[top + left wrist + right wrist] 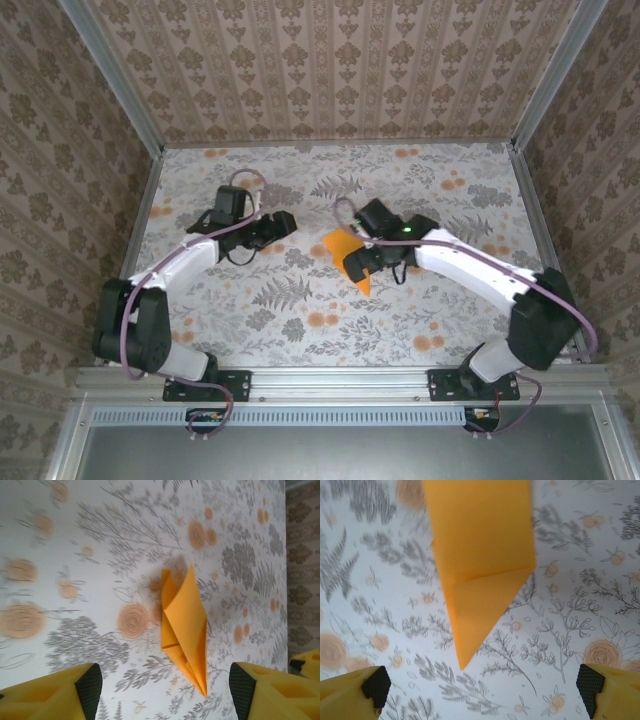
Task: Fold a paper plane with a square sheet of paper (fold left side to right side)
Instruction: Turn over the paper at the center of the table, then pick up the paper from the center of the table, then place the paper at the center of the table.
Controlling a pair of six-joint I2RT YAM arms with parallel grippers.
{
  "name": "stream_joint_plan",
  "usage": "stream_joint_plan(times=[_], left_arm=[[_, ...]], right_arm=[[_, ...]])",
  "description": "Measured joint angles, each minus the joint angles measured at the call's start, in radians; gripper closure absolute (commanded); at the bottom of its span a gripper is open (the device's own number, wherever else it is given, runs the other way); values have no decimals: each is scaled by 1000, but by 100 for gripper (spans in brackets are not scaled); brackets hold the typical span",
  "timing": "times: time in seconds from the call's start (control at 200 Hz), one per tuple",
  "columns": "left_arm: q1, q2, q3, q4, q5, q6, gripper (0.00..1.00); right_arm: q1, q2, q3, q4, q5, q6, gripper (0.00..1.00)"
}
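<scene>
The square sheet of paper is folded into a narrow pointed dart, the paper plane (338,245), and it lies on the flowered table near the middle. In the left wrist view the paper plane (185,620) has one flap standing up a little, and its tip points toward the gap of my open left gripper (165,695). My left gripper (283,222) is left of the paper and apart from it. My right gripper (360,264) hovers over the paper's right edge. In the right wrist view my right gripper (482,687) is wide open, and the paper plane (480,555) lies beyond its fingertips, untouched.
The flowered table (300,320) is bounded by aluminium rails (140,215) and patterned walls on three sides. Free room lies in front of the paper toward the arm bases.
</scene>
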Motion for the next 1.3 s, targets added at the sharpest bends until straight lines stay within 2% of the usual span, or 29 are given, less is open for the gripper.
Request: stream_joint_plan(times=[0.16, 0.365, 0.505, 0.6, 0.715, 0.825, 0.96, 1.3], left_arm=[[-94, 140, 5, 124, 27, -65, 29], [-177, 318, 63, 220, 43, -124, 33], [-190, 395, 92, 290, 63, -153, 48], [-189, 424, 111, 321, 71, -151, 68], [-187, 431, 118, 345, 78, -136, 89], [-181, 431, 118, 360, 106, -91, 99], [-175, 426, 116, 358, 153, -8, 100], [-130, 382, 32, 395, 320, 123, 100]], right_arm=[[-161, -140, -172, 236, -167, 111, 0], [-290, -161, -288, 465, -331, 238, 0], [-328, -157, -314, 523, -409, 276, 0], [-348, -136, -314, 560, -461, 280, 0], [-356, -85, -314, 579, -508, 262, 10], [-356, -14, -306, 589, -547, 215, 19], [-356, 87, -269, 605, -600, 161, 24], [-397, 337, -194, 751, -788, 80, 27]])
